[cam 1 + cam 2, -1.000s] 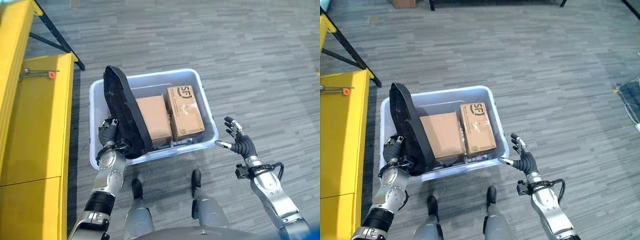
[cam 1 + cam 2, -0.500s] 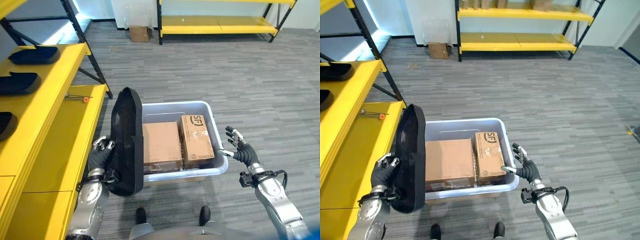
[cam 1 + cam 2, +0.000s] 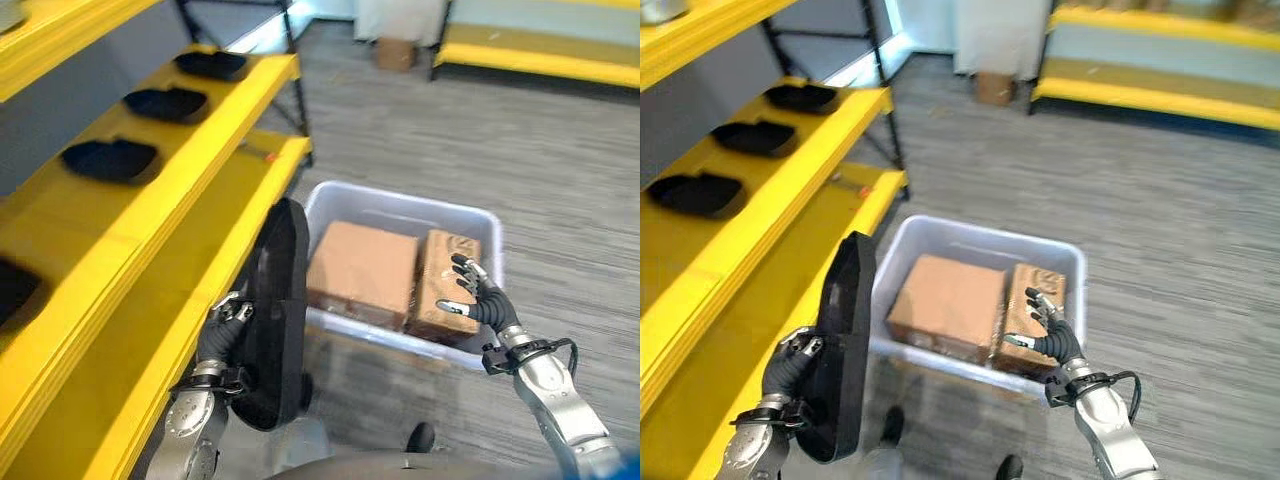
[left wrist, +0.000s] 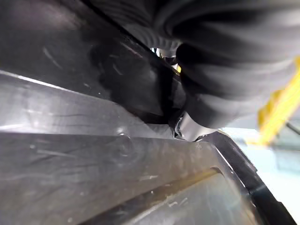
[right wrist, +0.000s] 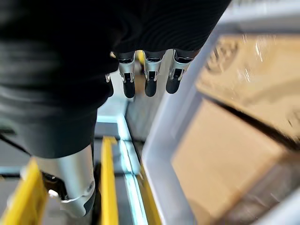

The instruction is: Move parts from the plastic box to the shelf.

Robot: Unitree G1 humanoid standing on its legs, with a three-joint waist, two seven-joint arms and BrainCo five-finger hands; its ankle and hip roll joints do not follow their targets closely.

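- At far left, a yellow metal shelf [image 3: 150,215] with stacked boards; on its upper board, four black moulded plastic trays [image 3: 108,158] in a row, well apart from one another.
- On the lower yellow board, near its far corner, a small orange-tipped object [image 3: 866,191], too small to identify.
- Just beside the shelf's front edge, a long black moulded plastic part [image 3: 277,310], upright on its narrow end, out of the box and above the floor, not on any board.
- Clamped against that part's shelf-facing side, the left hand [image 3: 222,335], fingers [image 3: 236,308] curled onto the edge; in the left wrist view, the dark glossy surface of the part [image 4: 93,154] pressed right up against the hand's ribbed cover.
- To the right of the part, on the grey plank floor [image 3: 560,150], a translucent white plastic box [image 3: 970,245], rectangular, open on top.
- Inside the box, two brown cardboard cartons side by side and touching: a larger plain one [image 3: 362,270] on the left, a narrower printed one [image 3: 445,280] on the right.
- Over the box's near right corner, above the narrower carton, the right hand [image 3: 480,300], holding nothing, fingers [image 5: 150,82] straight and slightly spread, thumb apart from them; in the right wrist view, the box's pale rim [image 5: 164,140] and the cartons just past the fingertips.
- In the background, a low yellow shelf [image 3: 1160,85] along the far wall, with a small cardboard carton [image 3: 398,52] on the floor beside it.
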